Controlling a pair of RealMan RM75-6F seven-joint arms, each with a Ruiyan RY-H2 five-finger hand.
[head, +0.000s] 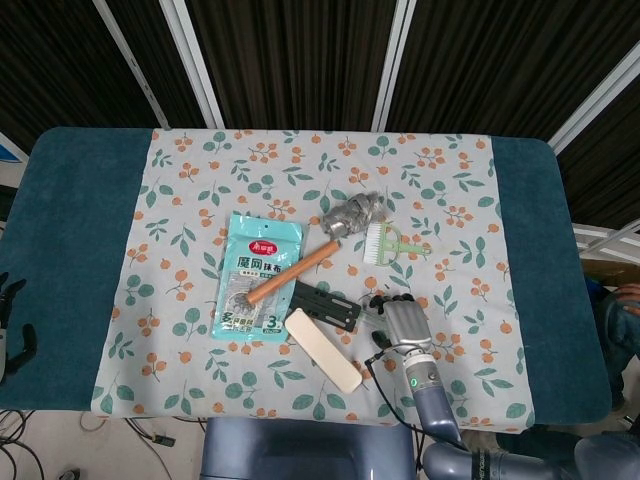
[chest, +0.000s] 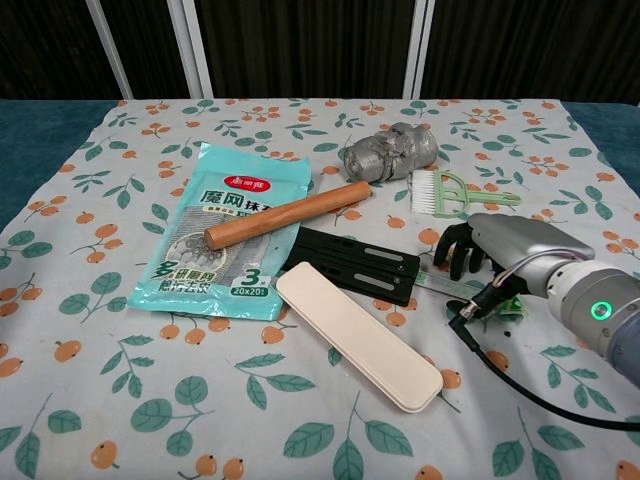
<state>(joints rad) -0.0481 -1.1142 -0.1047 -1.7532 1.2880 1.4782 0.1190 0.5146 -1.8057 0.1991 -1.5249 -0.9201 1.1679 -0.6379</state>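
A right robot hand (chest: 500, 245) is seen low over the surface (chest: 60, 300), palm down, fingers curled downward with their dark tips close to or touching a thin green ruler-like strip (chest: 440, 284); whether the strip is actually pinched cannot be told. The strip lies flat on the cloth directly beneath the fingertips, one end tucked under the hand, the other running toward a black slotted plate (chest: 350, 265) just beside the fingers on their left. The strip is pale green with fine markings, narrow and very flat. It is judged to be light, fairly stiff and hard to lift from cloth; an edge or the free end near the plate would likely offer the best hold.

A long cream case (chest: 358, 334) is set nearer the robot, left of the hand and touching the plate's edge. Further left, a wooden rolling pin (chest: 288, 215) rests across a teal packet (chest: 225, 240). Beyond the hand, a small green-handled brush (chest: 445, 192) lies near, and a crumpled grey wad (chest: 390, 150) sits farther off.

The left robot hand (head: 12, 320) is seen only at the far edge in the head view, well apart from everything, fingers loosely apart and holding nothing.
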